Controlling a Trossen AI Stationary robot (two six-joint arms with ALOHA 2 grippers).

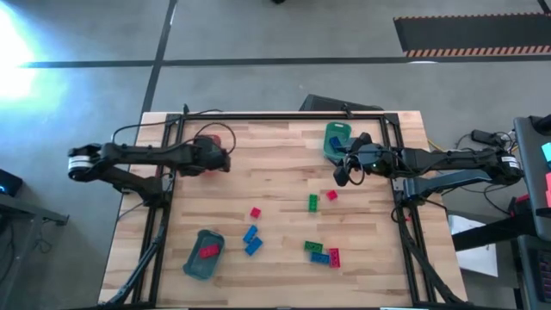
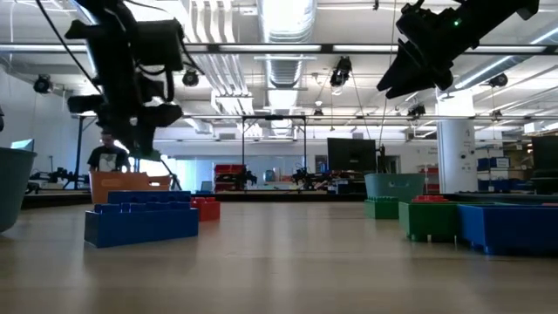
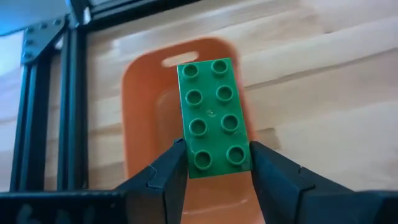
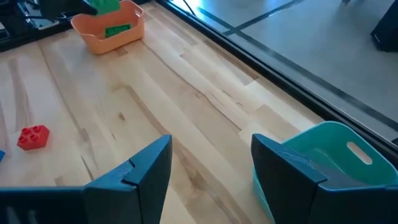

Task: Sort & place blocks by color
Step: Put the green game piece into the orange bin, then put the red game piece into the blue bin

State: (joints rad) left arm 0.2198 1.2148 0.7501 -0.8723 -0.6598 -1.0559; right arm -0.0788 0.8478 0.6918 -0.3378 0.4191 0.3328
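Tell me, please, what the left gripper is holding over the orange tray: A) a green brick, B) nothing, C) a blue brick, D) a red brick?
A: in the left wrist view the left gripper grips a green eight-stud brick above the orange tray.

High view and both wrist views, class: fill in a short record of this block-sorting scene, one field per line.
left gripper: shut on green block, above the orange tray
right gripper: open, empty, beside the green tray
teal tray: holds a red block
loose blocks: red, green and blue, on the table
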